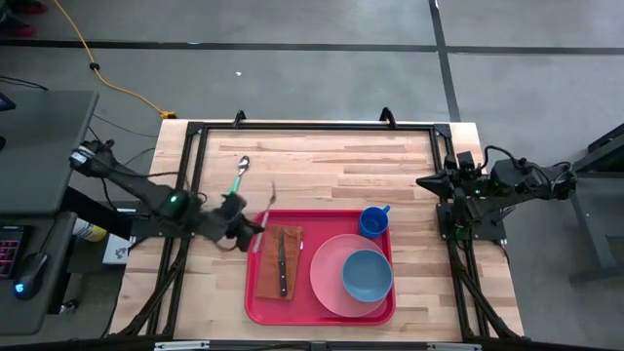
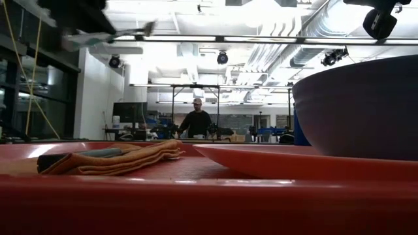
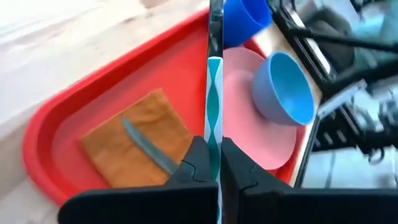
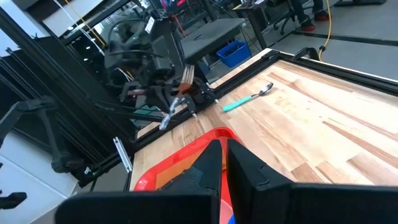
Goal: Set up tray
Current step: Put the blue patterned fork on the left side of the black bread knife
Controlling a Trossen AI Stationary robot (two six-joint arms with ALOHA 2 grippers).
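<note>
1. Your tray (image 1: 322,310), one, red, lies on the table (image 1: 322,161) at its near middle.
2. On the tray: one pink plate (image 1: 327,283) carrying one blue bowl (image 1: 367,276); one blue cup (image 1: 373,221); one orange-brown napkin (image 1: 269,268) with one knife (image 1: 283,265) on it.
3. Your left gripper (image 3: 210,163), just beside the tray's left edge, has jaws clamped on one teal-handled utensil (image 3: 212,93), seemingly a fork.
4. Step in hand, by judgement: placing that utensil. Next, lower it beside the knife and release.
5. One teal spoon (image 1: 241,175) waits on the table.
6. Your right gripper (image 4: 225,163) is parked at right, jaws closed, empty.
</note>
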